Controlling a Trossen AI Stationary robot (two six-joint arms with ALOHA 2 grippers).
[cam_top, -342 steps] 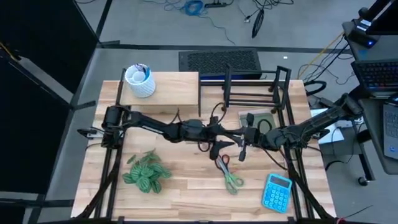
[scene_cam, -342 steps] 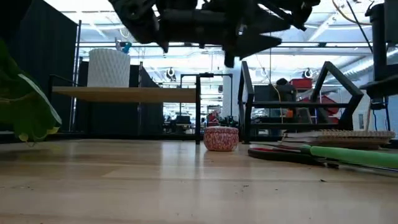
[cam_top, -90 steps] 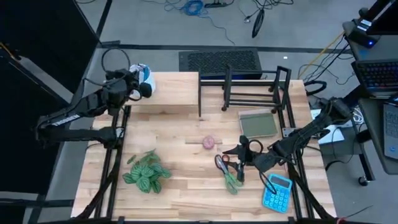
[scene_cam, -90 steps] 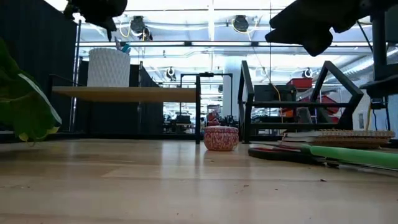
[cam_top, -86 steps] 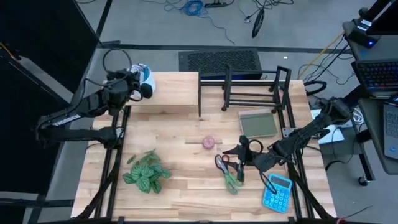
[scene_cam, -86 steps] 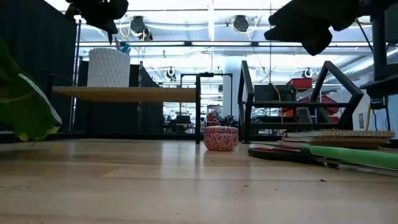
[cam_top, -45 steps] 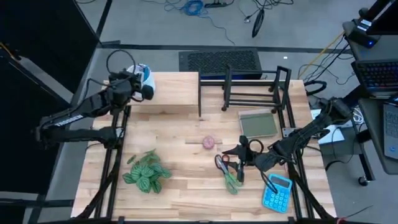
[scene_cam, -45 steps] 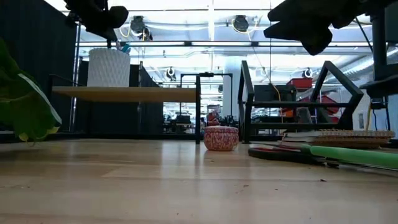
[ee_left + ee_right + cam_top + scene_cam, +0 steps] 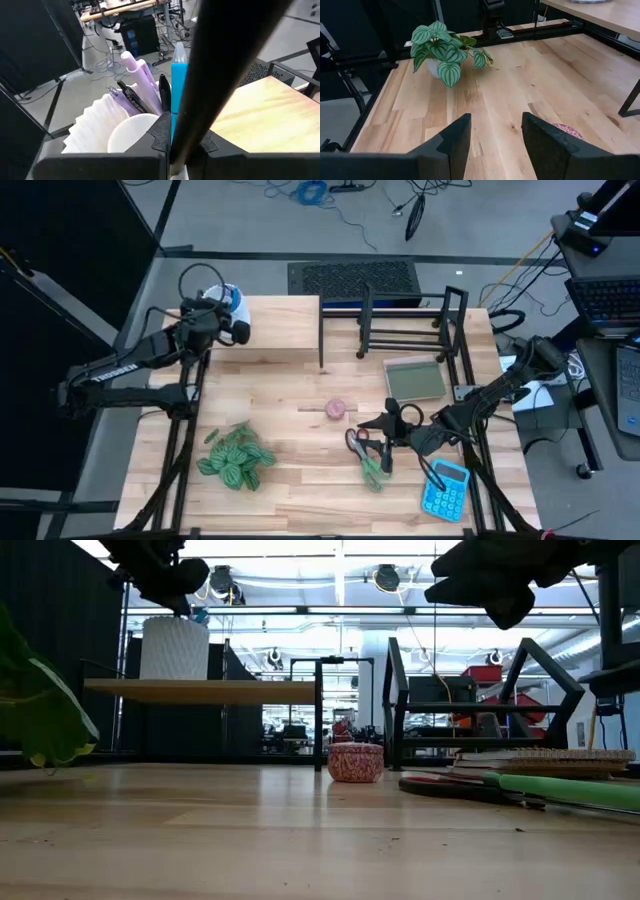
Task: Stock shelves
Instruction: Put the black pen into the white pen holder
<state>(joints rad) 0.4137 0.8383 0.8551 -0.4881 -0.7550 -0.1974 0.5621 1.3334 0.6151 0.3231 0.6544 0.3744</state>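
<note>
A white ribbed cup (image 9: pixel 222 305) with purple, blue and black pens (image 9: pixel 150 85) stands on the left end of the pale-wood riser shelf (image 9: pixel 285 325). My left gripper (image 9: pixel 238 331) hovers just beside and above the cup's rim, shut on a long black pen-like stick (image 9: pixel 220 65). The black wire rack (image 9: pixel 405 320) stands to the right of the riser. My right gripper (image 9: pixel 385 425) hangs open above the table near the scissors (image 9: pixel 368 460), with nothing between its fingers (image 9: pixel 452 140). My left gripper pinches the black stick between its two fingers at the stick's far end. The rest of the stick rises from the fingertips back toward the wrist camera, slanting over the cup (image 9: pixel 125 130) and clear of the shelf top. Whether it touches the cup I cannot tell.
On the table lie a potted plant (image 9: pixel 235 455), a small pink tin (image 9: pixel 337 408), green-bladed scissors, a blue calculator (image 9: pixel 445 488) and a grey notebook (image 9: pixel 415 378) before the rack. Bare wood lies between the plant and the tin.
My left gripper, still shut on the black stick, has drifted a little toward the table's right edge and slightly down, closer to the cup. My right gripper has kept still.
</note>
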